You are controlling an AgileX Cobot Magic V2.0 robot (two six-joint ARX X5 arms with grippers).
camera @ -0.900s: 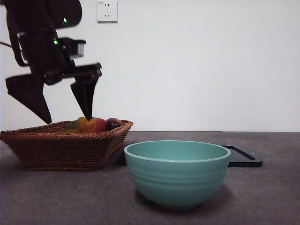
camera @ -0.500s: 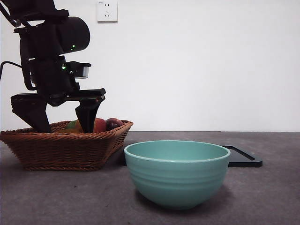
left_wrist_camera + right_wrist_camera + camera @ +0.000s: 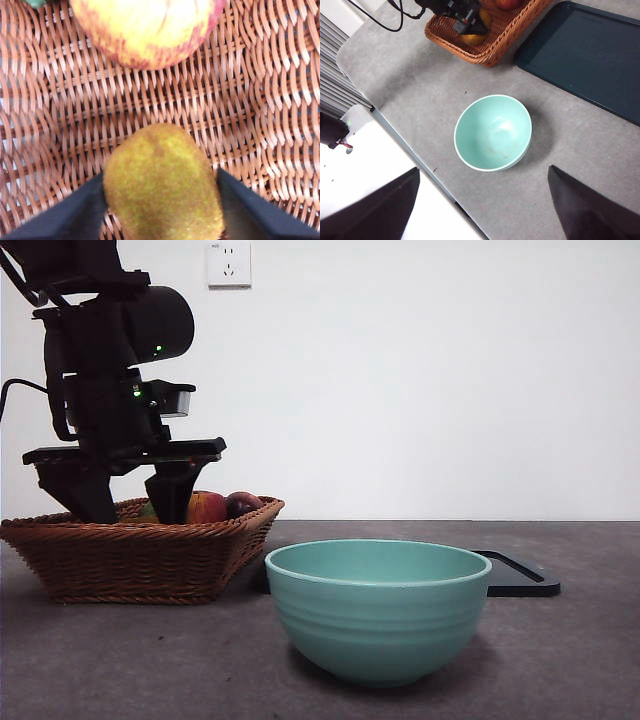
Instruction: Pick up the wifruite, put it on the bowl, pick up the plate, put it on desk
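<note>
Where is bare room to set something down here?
Bare grey desk lies between the mint-green ridged bowl and the dark flat tray. The brown wicker basket is crowded: fruit, plus the left claw around the orange fruit.

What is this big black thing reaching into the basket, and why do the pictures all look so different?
It is a robot with two arms, and each arm ends in a hand with two black fingers. One picture looks across the grey desk from low down. The other two come from little cameras on the arms' wrists, so they look down past the fingers.

On the desk stand a brown wicker basket of fruit, a mint-green bowl with nothing in it, and a dark flat tray.

The left hand is down inside the basket. Its fingers sit on both sides of an orange fruit, beside a red-and-yellow apple. The orange fruit lies on the basket, not lifted yet.

The right hand waits open, high above the bowl, holding nothing.
</note>
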